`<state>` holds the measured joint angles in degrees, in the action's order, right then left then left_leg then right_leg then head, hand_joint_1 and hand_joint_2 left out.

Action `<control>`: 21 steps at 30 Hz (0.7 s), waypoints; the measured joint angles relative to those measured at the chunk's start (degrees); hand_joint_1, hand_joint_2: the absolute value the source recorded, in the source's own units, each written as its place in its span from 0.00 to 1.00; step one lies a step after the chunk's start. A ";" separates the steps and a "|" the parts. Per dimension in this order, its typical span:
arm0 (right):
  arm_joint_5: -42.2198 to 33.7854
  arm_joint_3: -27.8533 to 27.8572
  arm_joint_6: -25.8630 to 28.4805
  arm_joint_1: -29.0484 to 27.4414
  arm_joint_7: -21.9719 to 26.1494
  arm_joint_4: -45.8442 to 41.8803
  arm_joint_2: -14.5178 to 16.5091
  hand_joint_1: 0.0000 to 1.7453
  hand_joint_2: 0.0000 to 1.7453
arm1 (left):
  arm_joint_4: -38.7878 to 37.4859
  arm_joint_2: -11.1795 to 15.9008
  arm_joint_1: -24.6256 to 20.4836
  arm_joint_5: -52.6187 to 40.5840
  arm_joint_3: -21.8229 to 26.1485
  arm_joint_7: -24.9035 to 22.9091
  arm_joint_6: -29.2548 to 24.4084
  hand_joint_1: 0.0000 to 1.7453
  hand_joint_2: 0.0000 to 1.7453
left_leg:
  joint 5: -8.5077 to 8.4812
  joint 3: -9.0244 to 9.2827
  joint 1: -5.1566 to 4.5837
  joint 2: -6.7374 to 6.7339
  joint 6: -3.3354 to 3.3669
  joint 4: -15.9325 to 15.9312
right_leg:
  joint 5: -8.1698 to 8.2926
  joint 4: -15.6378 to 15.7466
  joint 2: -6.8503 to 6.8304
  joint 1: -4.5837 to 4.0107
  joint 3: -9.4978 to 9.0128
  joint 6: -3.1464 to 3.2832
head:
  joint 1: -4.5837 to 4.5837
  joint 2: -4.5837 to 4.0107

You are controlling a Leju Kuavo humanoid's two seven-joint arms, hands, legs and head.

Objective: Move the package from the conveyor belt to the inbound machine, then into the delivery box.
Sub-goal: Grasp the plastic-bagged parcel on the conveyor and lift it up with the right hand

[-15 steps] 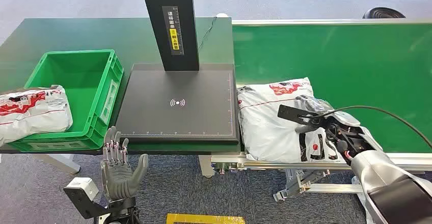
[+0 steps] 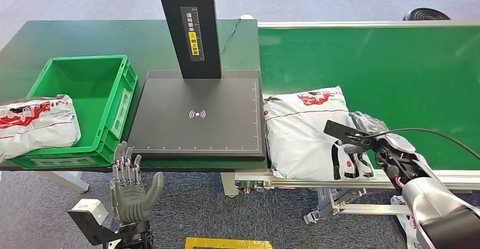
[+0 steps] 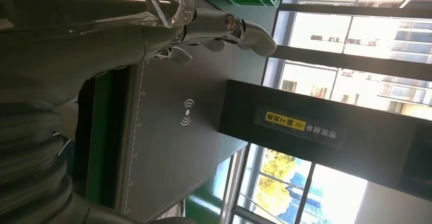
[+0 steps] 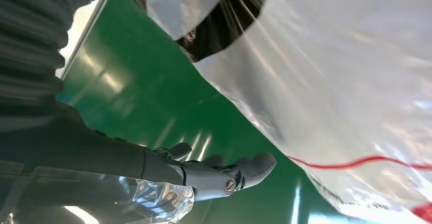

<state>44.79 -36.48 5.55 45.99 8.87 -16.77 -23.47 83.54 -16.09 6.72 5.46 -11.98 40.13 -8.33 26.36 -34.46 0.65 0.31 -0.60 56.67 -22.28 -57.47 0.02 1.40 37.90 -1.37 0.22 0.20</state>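
Note:
A white package [image 2: 303,133] with red and black print lies on the green conveyor belt [image 2: 385,68], near its front edge and close to the inbound machine. My right hand [image 2: 371,133] is at the package's right edge, low over the belt. In the right wrist view its fingers [image 4: 244,170] are spread beside the package [image 4: 346,81] and hold nothing. The inbound machine's black plate [image 2: 198,116] is bare. My left hand [image 2: 131,184] is open, fingers up, below the table's front edge; the left wrist view has it [image 3: 214,25] facing the plate [image 3: 173,132].
A green delivery box [image 2: 85,90] stands left of the plate, with another white package [image 2: 37,124] lying over its left front rim. The scanner's black post [image 2: 189,28] rises behind the plate. A black cable [image 2: 430,133] arcs over my right arm.
My right hand has slid to the right and toward the belt's front edge, from over the package to its right edge. The left hand has not moved.

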 joint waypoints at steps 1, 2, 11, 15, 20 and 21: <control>-0.05 0.29 0.19 -0.53 0.02 0.02 -0.06 0.00 1.00 | -0.01 0.02 0.00 0.00 -0.07 0.00 0.00 0.00 1.00 | 0.01 0.00 0.00 0.00 0.00 0.00 | 0.00 0.00 0.00 0.00 0.00 0.00 | 0.00 0.00; -0.08 0.56 0.28 -0.97 0.07 0.02 -0.08 0.00 1.00 | -0.01 0.04 -0.01 0.00 -0.12 0.00 0.01 0.00 1.00 | 0.01 0.00 0.00 0.00 0.01 0.00 | 0.00 0.00 0.00 0.00 0.01 0.00 | 0.00 0.00; -0.05 2.25 0.68 -2.97 1.56 0.03 0.38 0.00 1.00 | -0.01 0.11 -0.02 0.05 -0.68 0.00 -0.08 0.00 1.00 | 0.00 0.00 0.00 -0.01 0.01 -0.01 | 0.00 0.00 0.00 0.00 0.00 0.00 | -0.01 0.00; 0.10 3.06 0.38 -3.40 2.80 0.03 1.31 0.00 1.00 | 0.00 0.13 -0.02 0.21 -0.97 0.00 -0.32 0.00 1.00 | 0.01 0.00 0.00 -0.02 0.01 -0.01 | 0.00 0.00 0.01 0.00 0.00 0.00 | -0.01 0.00; 0.38 4.16 0.36 -4.64 4.54 0.03 4.24 0.00 1.00 | -0.02 0.12 -0.11 0.34 -1.02 0.00 -0.42 0.00 1.00 | 0.02 0.03 0.02 -0.16 0.00 -0.02 | 0.00 0.00 0.08 -0.02 0.00 0.00 | -0.01 0.00; 0.74 4.29 0.39 -4.75 4.52 0.03 4.93 0.00 1.00 | -0.02 0.12 -0.14 0.31 -1.03 0.00 -0.49 0.00 1.00 | 0.04 0.04 0.03 -0.23 -0.01 -0.02 | 0.00 0.00 0.13 -0.03 0.00 0.00 | -0.01 0.00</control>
<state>45.53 -32.20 5.94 41.25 13.39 -16.74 -18.54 83.52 -15.97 6.57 5.78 -13.00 40.13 -8.82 26.40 -34.42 0.68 0.08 -0.61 56.65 -22.28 -57.47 0.15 1.38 37.89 -1.37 0.21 0.20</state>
